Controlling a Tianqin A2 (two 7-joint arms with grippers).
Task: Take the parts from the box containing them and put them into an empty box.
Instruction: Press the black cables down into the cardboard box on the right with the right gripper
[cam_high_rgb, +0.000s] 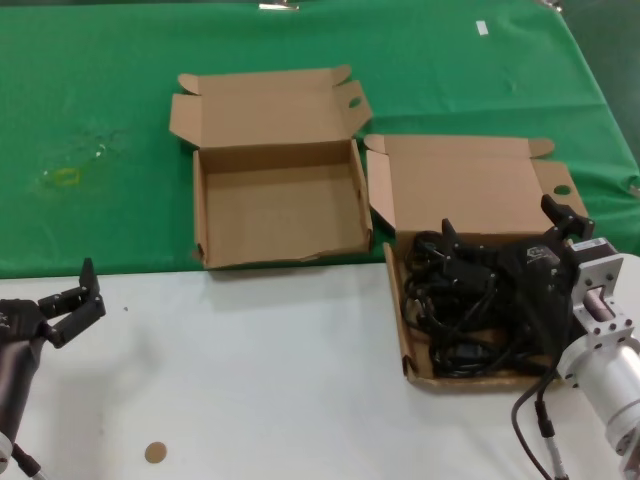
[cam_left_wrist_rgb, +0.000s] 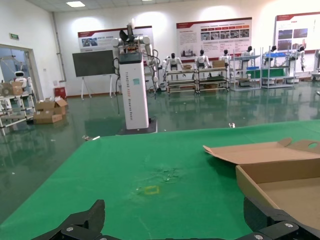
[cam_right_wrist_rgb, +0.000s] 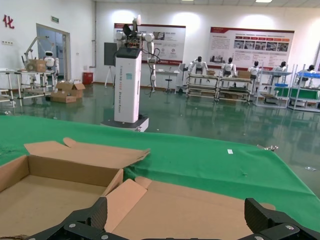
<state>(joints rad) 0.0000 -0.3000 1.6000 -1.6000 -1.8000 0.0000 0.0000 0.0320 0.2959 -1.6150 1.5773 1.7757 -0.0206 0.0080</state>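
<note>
**A:** So what's laid out on the bench? Biggest stuff first.

**B:** A green cloth (cam_high_rgb: 100, 120) is spread over the far half of the table, and the near half is left as bare white tabletop (cam_high_rgb: 260, 380). Two open cardboard boxes are set side by side, straddling the line where green meets white. The box of cords (cam_high_rgb: 470, 190) is placed on the robot's right, lid flap folded back with one oval hole near its corner. The empty box (cam_high_rgb: 275, 215) is parked just to its left, flap laid back too, nothing seen inside, front edge looking ragged.

**A:** And the cords themselves?

**B:** The black power cords (cam_high_rgb: 445, 320) are piled in a tangle inside the right-hand box, none lifted out.

**A:** Arms?

**B:** The right gripper (cam_high_rgb: 505, 240) is held over the cord box, right above the pile, its fingers spread wide apart with nothing caught between them. Contact with the cables can't be made out. The left gripper (cam_high_rgb: 70, 305) is kept low at the near left over the white top, well apart from both boxes, fingers spread and nothing held.

**A:** Anything small?

**B:** A little brown disc (cam_high_rgb: 155, 452) is lying on the white top near the front edge.
</note>
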